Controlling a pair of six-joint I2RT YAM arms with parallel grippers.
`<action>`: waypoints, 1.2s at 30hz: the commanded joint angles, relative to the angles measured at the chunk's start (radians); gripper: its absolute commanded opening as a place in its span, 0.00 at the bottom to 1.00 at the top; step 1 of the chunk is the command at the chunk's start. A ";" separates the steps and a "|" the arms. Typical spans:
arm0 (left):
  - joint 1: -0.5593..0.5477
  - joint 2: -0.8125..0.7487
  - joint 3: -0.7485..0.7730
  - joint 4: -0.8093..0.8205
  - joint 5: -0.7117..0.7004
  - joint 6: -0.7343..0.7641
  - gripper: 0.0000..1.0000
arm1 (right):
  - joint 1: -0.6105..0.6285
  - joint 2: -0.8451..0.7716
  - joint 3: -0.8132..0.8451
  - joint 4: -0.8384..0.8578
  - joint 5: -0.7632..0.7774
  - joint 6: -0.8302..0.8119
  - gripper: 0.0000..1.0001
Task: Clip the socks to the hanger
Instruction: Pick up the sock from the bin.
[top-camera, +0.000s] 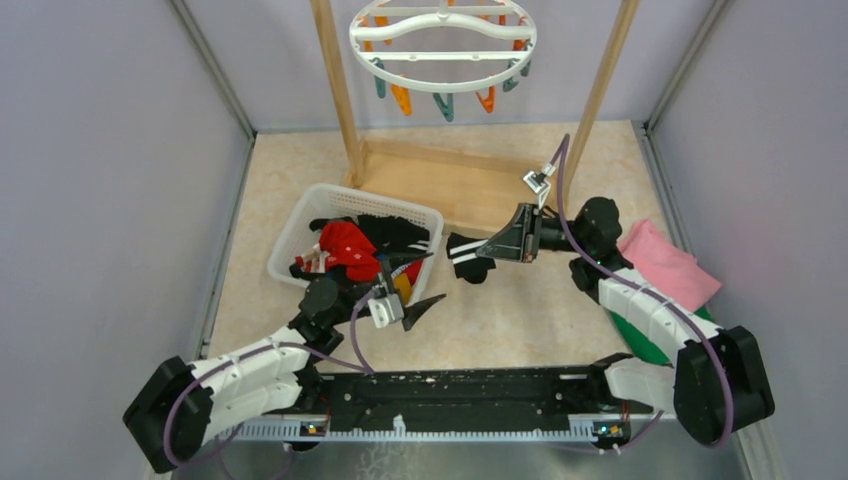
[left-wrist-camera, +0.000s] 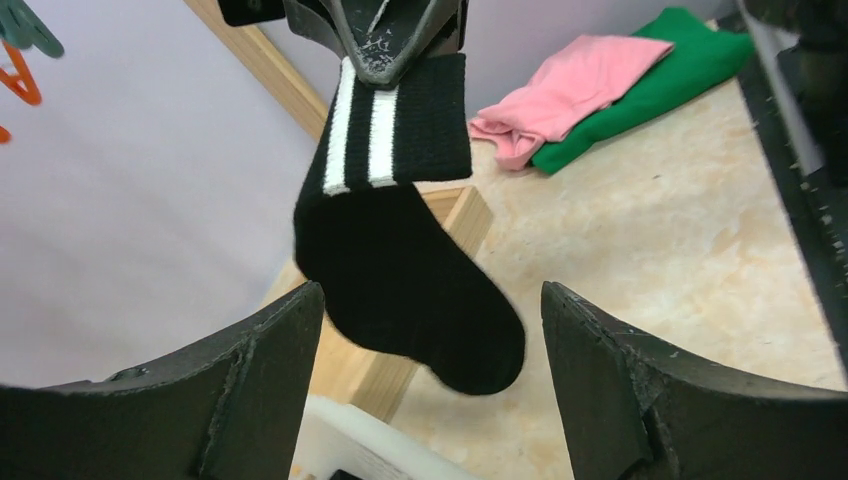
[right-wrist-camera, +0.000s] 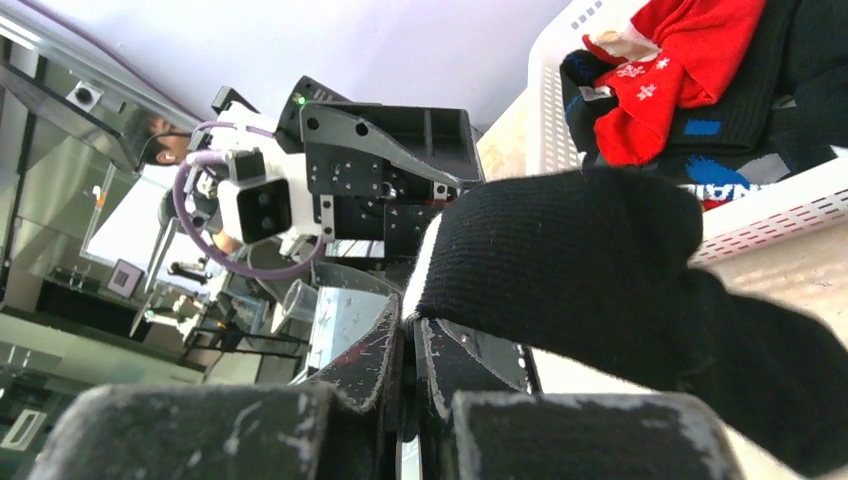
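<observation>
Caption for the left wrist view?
Right gripper holds a black white-striped sock by its cuff, framed by the open left gripper.

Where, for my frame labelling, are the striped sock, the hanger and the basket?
striped sock (left-wrist-camera: 400, 270), left wrist view, black foot part.
hanger (top-camera: 440, 87), top external view, front rim.
basket (top-camera: 350, 203), top external view, far wall.
</observation>
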 joint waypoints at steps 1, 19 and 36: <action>-0.026 0.070 0.041 0.206 -0.024 0.182 0.85 | -0.004 0.012 -0.003 0.077 0.023 0.029 0.00; -0.093 0.318 0.209 0.225 -0.052 0.292 0.55 | -0.003 0.027 -0.009 0.075 0.027 0.028 0.00; -0.093 0.076 0.193 -0.139 -0.172 -0.376 0.00 | -0.045 -0.071 0.128 -0.449 -0.144 -0.625 0.71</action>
